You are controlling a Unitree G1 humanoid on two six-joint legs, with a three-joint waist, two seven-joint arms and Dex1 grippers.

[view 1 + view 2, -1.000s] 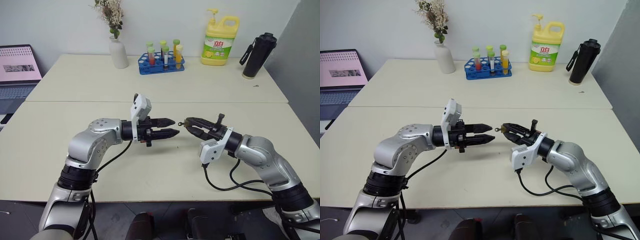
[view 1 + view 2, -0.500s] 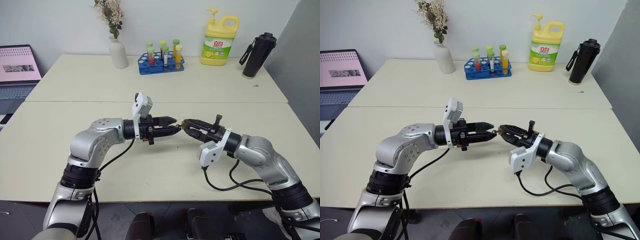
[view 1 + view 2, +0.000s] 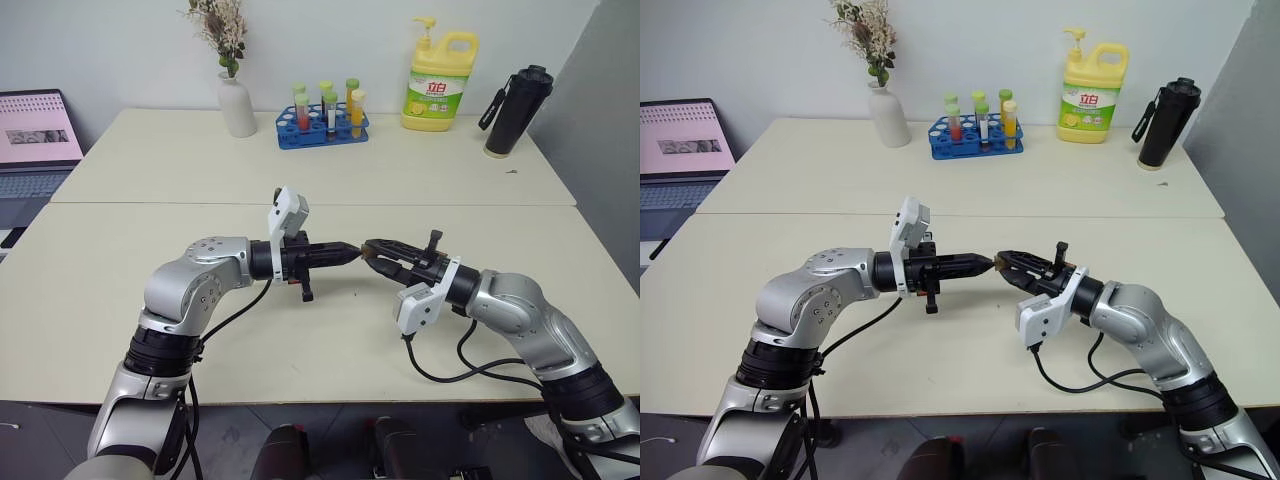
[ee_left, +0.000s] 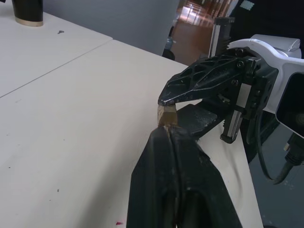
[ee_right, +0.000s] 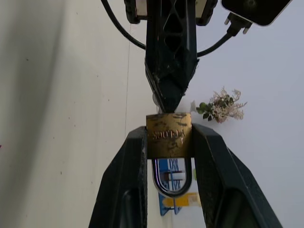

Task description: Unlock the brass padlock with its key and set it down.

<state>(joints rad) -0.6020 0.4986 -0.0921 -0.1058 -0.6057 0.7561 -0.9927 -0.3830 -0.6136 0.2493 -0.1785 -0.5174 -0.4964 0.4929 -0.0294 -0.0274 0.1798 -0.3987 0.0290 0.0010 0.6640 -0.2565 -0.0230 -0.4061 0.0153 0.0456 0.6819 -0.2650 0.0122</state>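
Note:
The brass padlock [image 5: 168, 135] is clamped by its sides between the fingers of my right gripper [image 3: 368, 247], held above the table [image 3: 330, 330]. Its silver shackle [image 5: 172, 178] points back toward the wrist. My left gripper [image 3: 350, 250] faces it tip to tip. Its fingers [image 4: 166, 142] are pressed together right against the padlock's [image 4: 166, 114] keyhole end. The key is almost wholly hidden between those fingertips; a small silvery bit shows beside the tip in the right wrist view.
At the far edge of the table stand a white vase [image 3: 237, 105], a blue test-tube rack [image 3: 323, 125], a yellow detergent bottle [image 3: 440, 80] and a black bottle [image 3: 515, 110]. A laptop [image 3: 35, 140] sits off to the left.
My left gripper's fingers were apart in front of the padlock and have now closed at its end. Both arms have stayed about where they were.

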